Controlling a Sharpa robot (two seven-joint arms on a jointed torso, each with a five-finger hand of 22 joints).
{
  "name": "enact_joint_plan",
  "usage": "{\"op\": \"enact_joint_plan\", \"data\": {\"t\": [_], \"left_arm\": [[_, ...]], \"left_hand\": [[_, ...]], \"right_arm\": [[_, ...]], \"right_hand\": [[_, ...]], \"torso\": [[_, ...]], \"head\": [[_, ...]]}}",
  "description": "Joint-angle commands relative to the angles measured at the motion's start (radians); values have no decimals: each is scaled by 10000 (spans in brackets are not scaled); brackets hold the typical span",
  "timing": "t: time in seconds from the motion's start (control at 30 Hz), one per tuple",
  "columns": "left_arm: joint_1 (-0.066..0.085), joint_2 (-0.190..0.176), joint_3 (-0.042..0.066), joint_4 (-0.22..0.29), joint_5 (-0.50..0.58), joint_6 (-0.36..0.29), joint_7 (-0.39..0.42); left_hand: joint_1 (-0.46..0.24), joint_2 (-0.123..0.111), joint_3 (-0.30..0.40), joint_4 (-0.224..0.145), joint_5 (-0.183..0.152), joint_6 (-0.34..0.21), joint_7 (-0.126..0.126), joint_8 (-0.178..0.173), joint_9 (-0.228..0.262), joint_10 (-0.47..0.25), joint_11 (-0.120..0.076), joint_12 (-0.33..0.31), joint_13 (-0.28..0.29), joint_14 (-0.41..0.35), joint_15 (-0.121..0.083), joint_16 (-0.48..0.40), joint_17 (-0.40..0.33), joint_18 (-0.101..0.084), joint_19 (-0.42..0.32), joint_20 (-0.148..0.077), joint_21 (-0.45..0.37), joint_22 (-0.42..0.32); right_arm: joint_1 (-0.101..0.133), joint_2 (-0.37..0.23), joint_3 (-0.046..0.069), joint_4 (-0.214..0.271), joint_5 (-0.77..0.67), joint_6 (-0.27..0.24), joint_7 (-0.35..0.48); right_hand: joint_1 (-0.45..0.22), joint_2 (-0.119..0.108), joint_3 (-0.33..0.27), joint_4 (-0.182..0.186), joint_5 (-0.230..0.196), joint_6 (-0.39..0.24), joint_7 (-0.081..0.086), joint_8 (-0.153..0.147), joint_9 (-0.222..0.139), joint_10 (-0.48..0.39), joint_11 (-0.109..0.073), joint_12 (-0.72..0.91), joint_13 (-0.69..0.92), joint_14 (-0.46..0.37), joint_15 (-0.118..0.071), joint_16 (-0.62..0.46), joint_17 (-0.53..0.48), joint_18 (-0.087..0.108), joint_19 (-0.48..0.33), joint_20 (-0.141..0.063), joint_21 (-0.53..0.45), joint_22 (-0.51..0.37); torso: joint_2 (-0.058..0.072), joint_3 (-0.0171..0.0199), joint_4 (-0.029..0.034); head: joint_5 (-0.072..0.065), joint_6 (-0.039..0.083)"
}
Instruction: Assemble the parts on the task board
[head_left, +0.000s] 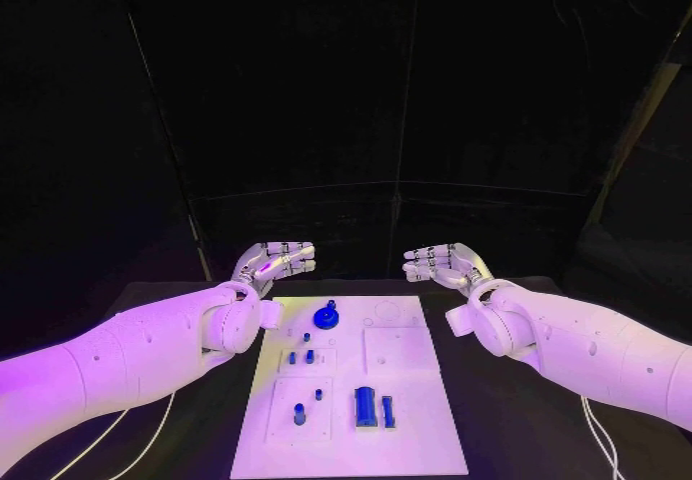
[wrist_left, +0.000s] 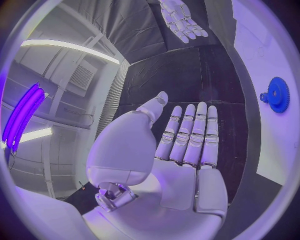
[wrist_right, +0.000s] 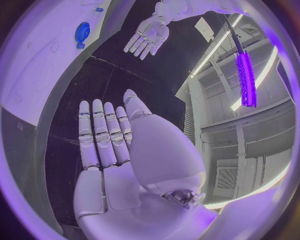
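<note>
The task board lies in the middle of the desk, its long side running from the robot's edge toward the far edge. On it, a blue gear stands near the board's far end, toward its left side. Small blue pegs sit further in along the left half. Near the edge closest to the robot, a blue block and a slimmer blue bar stand side by side, with two more small blue pieces to their left. The right half of the board carries pale outlined recesses; whether they are meant for these parts I cannot tell.

The left hand hovers beyond the board's far left corner, fingers straight and apart, holding nothing. The right hand mirrors it beyond the far right corner, equally spread and empty. Both palms face inward, which reads as a neutral, ready pose that keeps the board free for the head camera.

The scene would fit parts waiting to be seated as well as parts already standing in their places; from here I cannot tell which
</note>
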Motion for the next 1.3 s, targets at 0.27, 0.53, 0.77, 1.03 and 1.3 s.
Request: {"op": "enact_joint_plan", "data": {"t": [0.27, 0.53, 0.77, 1.03, 1.3], "left_arm": [[-305, -428, 315, 1076, -240, -1073, 105], [-944, -1251, 944, 3199, -699, -3272, 329], [-1369, -1798, 1362, 4612, -1004, -4736, 477], [-1494, -1959, 1485, 5027, -1094, -5165, 521], [-1494, -1959, 1485, 5027, -1094, -5165, 521]], "left_hand": [[-6068, 368, -1448, 684, -455, -4696, -766, -611, -594, -4821, -938, -634, -568, -4389, -814, -938, -1043, -785, -3518, -1371, -1084, -1560], [-7714, 368, -1834, 684, -455, -5975, -1536, -611, -594, -6135, -1884, -634, -568, -5583, -1630, -1878, -1043, -964, -4481, -1743, -1084, -1985], [-8781, 368, -2083, 684, -455, -6799, -1536, -611, -594, -6989, -1884, -634, -568, -6353, -1630, -1878, -1043, -1756, -5102, -1984, -1084, -2259], [-9753, 368, -2891, 684, -455, -7554, -1536, -611, -594, -7763, -1884, -634, -568, -7063, -1630, -1878, -1043, -1756, -5676, -2755, -1084, -3137], [-10462, 368, -2891, 684, -455, -8105, -1536, -611, -594, -8326, -1884, -634, -568, -7575, -1630, -1878, -1043, -1756, -6068, -2755, -1084, -3137]], "right_arm": [[-133, -383, 33, 1113, 667, -1014, 264], [-403, -1104, 95, 3303, 2045, -3008, 818], [-579, -1576, 137, 4735, 2947, -4312, 1180], [-629, -1708, 148, 5136, 3200, -4677, 1281], [-629, -1708, 148, 5136, 3200, -4677, 1281]], "right_hand": [[-7484, -230, 212, -447, -1373, -4537, -978, -573, -1016, -5173, -771, -626, -558, -5194, -1311, -622, -1089, -685, -4171, -1219, -1189, -702], [-9516, -230, 212, -447, -1373, -5772, -1252, -573, -1016, -6579, -1559, -626, -558, -6608, -1311, -622, -1089, -902, -5304, -1553, -1511, -702], [-10841, -230, 212, -447, -1373, -6573, -1992, -573, -1016, -7489, -1559, -626, -558, -7530, -1311, -622, -1089, -1711, -6041, -2465, -2393, -702], [-12044, -230, 212, -447, -1373, -7306, -1992, -573, -1016, -8323, -1559, -626, -558, -8360, -1311, -622, -1089, -1711, -6693, -2465, -2393, -702], [-12930, -230, 212, -447, -1373, -7841, -1992, -573, -1016, -8936, -1559, -626, -558, -8978, -1311, -622, -1089, -1711, -7188, -2465, -2393, -702]], "torso": [[-214, 200, 192], [-232, 217, 207], [-232, 217, 207], [-232, 217, 207], [-232, 217, 207]], "head": [[59, -389], [64, -419], [64, -419], [64, -419], [64, -419]]}}
